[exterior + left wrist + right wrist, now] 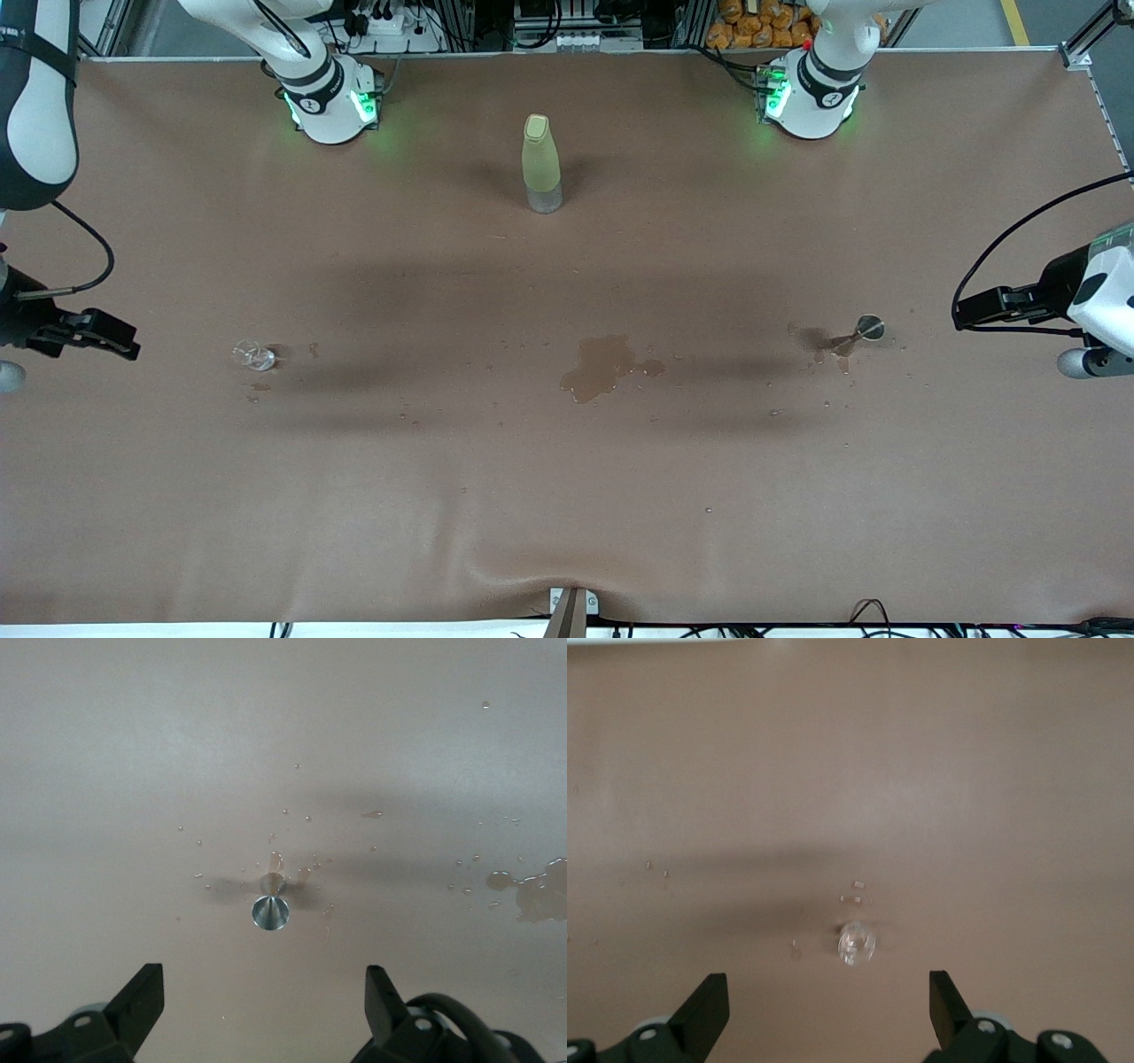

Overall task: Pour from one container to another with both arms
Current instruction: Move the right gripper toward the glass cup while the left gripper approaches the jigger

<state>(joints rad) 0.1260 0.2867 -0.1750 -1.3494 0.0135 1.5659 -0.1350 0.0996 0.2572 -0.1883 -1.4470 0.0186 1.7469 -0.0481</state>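
Observation:
A small metal cup (869,329) sits on the brown table cover toward the left arm's end, with wet spots around it. My left gripper (970,310) hovers beside it at the table's end, open and empty; in the left wrist view the cup (270,909) lies ahead of the spread fingers (143,999). A small clear glass (255,355) rests toward the right arm's end. My right gripper (124,341) hovers beside it, open and empty; in the right wrist view the glass (858,943) shows ahead of its fingers (948,1001). Whether either vessel is upright I cannot tell.
A yellow-green bottle (541,164) stands upright mid-table, near the arm bases. A puddle of spilled liquid (601,366) lies in the table's middle, with droplets scattered about. A smaller wet patch (811,338) spreads beside the metal cup.

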